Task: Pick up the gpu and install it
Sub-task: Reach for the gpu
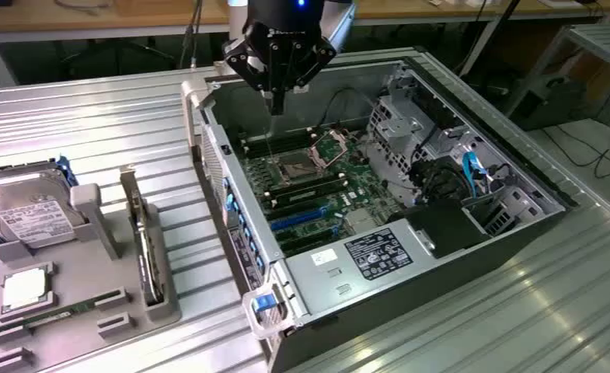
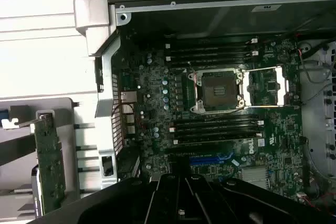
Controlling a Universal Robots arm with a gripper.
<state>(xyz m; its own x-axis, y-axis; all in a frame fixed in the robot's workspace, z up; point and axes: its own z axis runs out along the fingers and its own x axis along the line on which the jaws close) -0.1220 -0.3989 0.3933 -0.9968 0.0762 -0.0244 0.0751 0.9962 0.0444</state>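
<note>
Tool point(image 1: 276, 107) closed over mobo point(image 1: 315, 183); wrist cam: gpu point(image 2: 50, 166) green-faced in holder point(image 2: 58, 106).

Robotics or electronics laboratory, workshop type. Indicated by: ribbed aluminium-profile surface point(image 1: 97, 116); opened black tower computer case point(image 1: 388, 315) with green motherboard point(image 1: 320, 175) exposed; grey moulded fixture tray point(image 1: 81, 272) in which loose computer parts are held; pale wooden workbenches point(image 1: 108, 15) and black cables point(image 1: 595, 159) seen behind.

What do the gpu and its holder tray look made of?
The gpu: likely circuit board, matte green face dotted with small components, pale metal bracket at one end. The holder tray: uniform matte grey with blocky moulded ribs, probably plastic, though painted metal is possible.
</note>
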